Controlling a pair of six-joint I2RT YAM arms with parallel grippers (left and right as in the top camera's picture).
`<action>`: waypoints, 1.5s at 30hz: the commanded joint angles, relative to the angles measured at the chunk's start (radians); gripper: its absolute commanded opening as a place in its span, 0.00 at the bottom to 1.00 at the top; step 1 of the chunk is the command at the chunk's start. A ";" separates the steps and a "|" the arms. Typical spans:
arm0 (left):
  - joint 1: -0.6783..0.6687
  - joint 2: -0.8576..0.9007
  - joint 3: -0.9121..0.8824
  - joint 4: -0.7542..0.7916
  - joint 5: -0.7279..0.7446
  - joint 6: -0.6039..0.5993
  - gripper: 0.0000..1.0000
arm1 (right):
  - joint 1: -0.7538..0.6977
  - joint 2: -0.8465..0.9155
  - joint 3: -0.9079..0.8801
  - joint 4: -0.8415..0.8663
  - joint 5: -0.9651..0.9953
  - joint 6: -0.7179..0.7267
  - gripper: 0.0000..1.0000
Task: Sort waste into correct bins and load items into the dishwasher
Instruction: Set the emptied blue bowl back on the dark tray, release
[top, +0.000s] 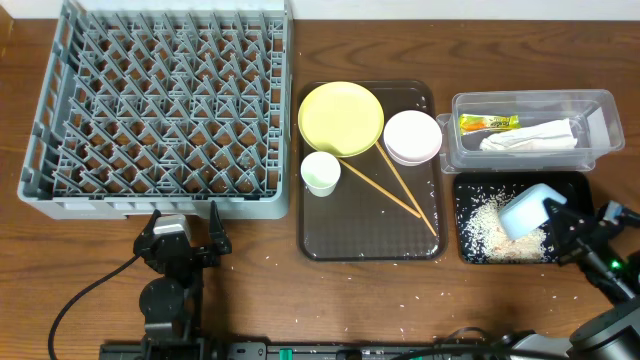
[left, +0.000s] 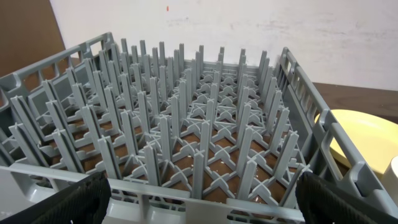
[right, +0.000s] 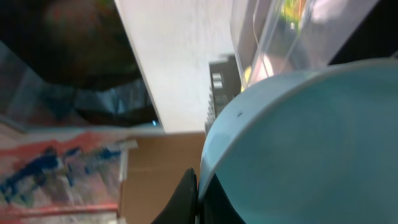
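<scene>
- Pinching the light-blue bowl by its rim with the right end effector, fingers pressed together on the wall, and holding it tilted over the black tub on the right of the tabletop.
- Judging the step as tipping rice into that tub, with a heap lying beneath the bowl and stray grains on the tabletop.
- Aiming for a steep tilt held low inside the tub walls, with gentle shaking to avoid more spill.
- Guarding the thin rim pinch against slipping.
- Resting the left end effector spread wide and holding nothing, just in front of the empty dish rack.
- Noting the sachet and napkin lying in the clear tub.
</scene>
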 joint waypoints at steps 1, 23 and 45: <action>0.004 -0.004 -0.031 -0.011 -0.011 0.006 0.95 | 0.078 -0.027 -0.003 -0.062 0.065 -0.166 0.01; 0.004 -0.004 -0.031 -0.011 -0.012 0.006 0.95 | 1.059 -0.271 0.344 0.028 0.932 0.187 0.01; 0.004 -0.004 -0.031 -0.011 -0.011 0.006 0.95 | 1.677 0.133 0.344 0.143 1.360 0.358 0.01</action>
